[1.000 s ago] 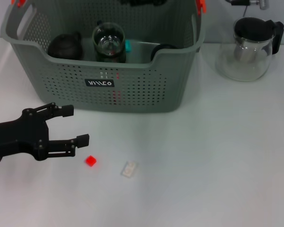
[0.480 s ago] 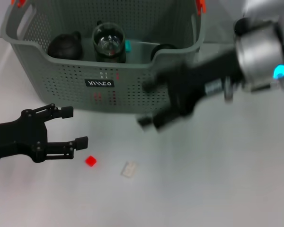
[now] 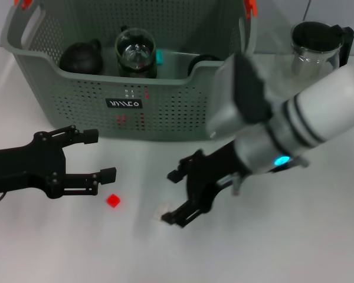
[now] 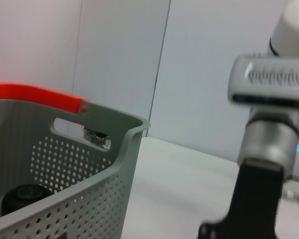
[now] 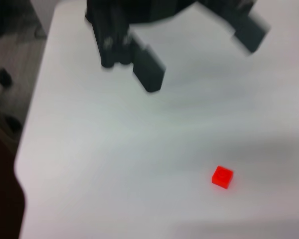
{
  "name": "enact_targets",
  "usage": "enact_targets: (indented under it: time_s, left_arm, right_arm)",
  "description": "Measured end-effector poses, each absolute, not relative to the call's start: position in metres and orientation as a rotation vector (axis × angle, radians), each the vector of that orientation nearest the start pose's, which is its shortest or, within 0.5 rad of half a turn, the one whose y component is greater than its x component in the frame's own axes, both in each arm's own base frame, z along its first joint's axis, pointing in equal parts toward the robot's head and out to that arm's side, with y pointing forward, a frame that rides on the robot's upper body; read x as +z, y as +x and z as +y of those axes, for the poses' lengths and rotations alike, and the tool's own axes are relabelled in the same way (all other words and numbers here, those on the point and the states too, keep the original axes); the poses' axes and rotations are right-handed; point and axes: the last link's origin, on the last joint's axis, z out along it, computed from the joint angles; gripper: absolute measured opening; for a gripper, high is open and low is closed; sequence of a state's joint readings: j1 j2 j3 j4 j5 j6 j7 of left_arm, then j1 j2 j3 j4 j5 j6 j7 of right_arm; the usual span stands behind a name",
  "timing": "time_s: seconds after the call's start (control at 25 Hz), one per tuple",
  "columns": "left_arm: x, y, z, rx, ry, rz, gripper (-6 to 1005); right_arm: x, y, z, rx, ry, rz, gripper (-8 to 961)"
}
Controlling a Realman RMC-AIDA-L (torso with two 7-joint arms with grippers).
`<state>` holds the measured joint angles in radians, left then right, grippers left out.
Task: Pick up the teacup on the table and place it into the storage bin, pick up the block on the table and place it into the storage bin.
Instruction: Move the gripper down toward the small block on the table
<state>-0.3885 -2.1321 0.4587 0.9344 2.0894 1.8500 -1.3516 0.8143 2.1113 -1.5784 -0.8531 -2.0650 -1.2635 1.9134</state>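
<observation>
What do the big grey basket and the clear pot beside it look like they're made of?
The large grey perforated storage bin looks like matte moulded plastic: even punched holes, cut-out handles. The clear teapot with a black lid appears to be glass, transparent and glossy; its lid is probably plastic.

White block (image 3: 163,210) partly hidden behind right gripper (image 3: 176,198); storage bin (image 3: 165,112) top cut off.

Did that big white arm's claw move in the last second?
Yes. The right claw came in from off view, crossing in front of the storage bin, and now hangs open over the white block.
</observation>
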Motion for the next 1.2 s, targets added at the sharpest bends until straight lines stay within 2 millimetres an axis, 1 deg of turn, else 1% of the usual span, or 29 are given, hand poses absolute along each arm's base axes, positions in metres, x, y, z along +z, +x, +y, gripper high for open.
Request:
enact_targets:
  time_s: [0.16, 0.36, 0.64, 1.08, 1.2]
  left_arm:
    - [0.048, -0.282, 0.278, -0.755, -2.673, -0.53, 946]
    - [0.047, -0.282, 0.278, -0.754, -2.669, -0.534, 946]
    - [0.046, -0.282, 0.279, -0.752, -2.669, -0.531, 946]
    - [0.046, -0.282, 0.279, -0.751, -2.668, -0.528, 946]
    - [0.046, -0.282, 0.28, -0.752, -2.667, -0.528, 946]
  right_arm:
    - [-0.131, 0.128, 0.344, -0.138, -3.121, 0.194, 911]
    - [-0.146, 0.131, 0.342, -0.183, -3.061, 0.205, 899]
    - [-0.154, 0.134, 0.341, -0.195, -3.015, 0.237, 883]
    - [-0.158, 0.136, 0.338, -0.205, -3.01, 0.266, 858]
    - [-0.158, 0.136, 0.338, -0.212, -3.009, 0.266, 720]
